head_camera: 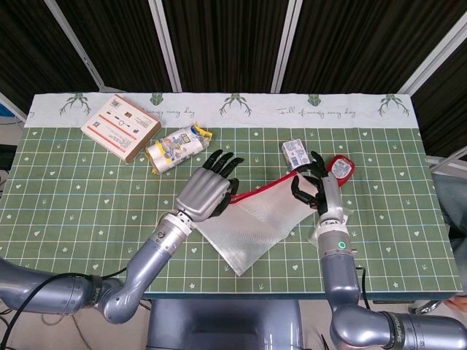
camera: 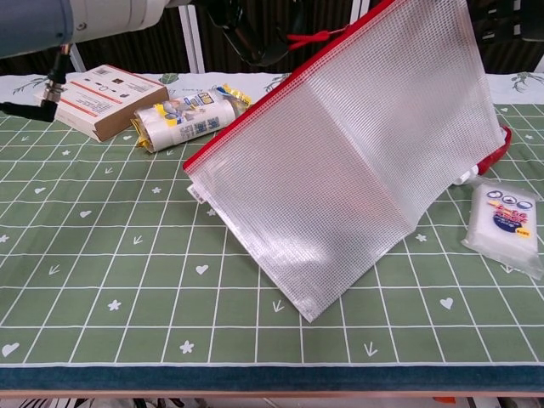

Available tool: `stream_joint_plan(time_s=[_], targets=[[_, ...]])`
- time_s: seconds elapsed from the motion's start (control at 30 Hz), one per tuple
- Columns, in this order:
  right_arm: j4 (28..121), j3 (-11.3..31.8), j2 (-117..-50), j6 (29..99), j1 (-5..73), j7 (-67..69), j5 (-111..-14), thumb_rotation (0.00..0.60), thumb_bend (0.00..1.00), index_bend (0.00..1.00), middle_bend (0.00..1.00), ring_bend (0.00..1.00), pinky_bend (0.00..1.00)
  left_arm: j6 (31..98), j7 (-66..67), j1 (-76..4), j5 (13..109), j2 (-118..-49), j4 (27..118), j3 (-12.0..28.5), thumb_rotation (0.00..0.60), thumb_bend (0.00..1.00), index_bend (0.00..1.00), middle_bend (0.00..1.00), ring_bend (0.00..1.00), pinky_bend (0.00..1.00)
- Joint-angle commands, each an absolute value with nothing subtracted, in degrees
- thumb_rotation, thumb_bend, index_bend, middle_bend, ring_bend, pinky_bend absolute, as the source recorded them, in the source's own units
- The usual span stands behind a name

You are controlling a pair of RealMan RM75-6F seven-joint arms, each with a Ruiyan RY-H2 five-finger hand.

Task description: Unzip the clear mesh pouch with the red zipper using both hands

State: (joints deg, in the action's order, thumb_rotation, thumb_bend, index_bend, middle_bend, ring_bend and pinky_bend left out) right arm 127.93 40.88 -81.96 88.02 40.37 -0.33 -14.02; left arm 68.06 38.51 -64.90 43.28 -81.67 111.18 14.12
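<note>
Above the green table [head_camera: 73,211], a mesh pouch [camera: 357,170] pinched by the right hand [head_camera: 315,191], left hand [head_camera: 206,191] at its red zipper [head_camera: 257,192], grip unclear.

We note a counter [head_camera: 73,189] covered by a green grid cloth with white hearts; dark ribbed wall panels [head_camera: 226,44] with white frames [head_camera: 164,44] stand behind, evenly lit.

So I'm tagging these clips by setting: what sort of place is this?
Probably a lab or staged test booth, not a home. Dark curtain panels in metal frames back a table under a green grid-patterned cloth, and assorted small goods lie spread like props: a cardboard box, a red bottle.
</note>
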Motion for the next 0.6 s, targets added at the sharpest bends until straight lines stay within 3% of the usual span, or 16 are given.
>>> stream_joint_plan(time_s=[0.03,0.6], targets=[[127.6,41.6,-81.6,88.2,40.3,-0.7,-13.7,0.600,0.64,0.64,0.06,0.00,0.21,68.6,37.9,-63.9,44.0,-80.5,112.2,13.8,0.600,0.46,0.57,0.10,0.00,0.00],[124.5,43.7,-78.5,86.2,37.8,-1.2,-12.8,0.600,0.64,0.64,0.06,0.00,0.21,71.4,33.1,-55.4,51.8,-71.6,118.4,9.2,0.600,0.46,0.57,0.10,0.00,0.00]])
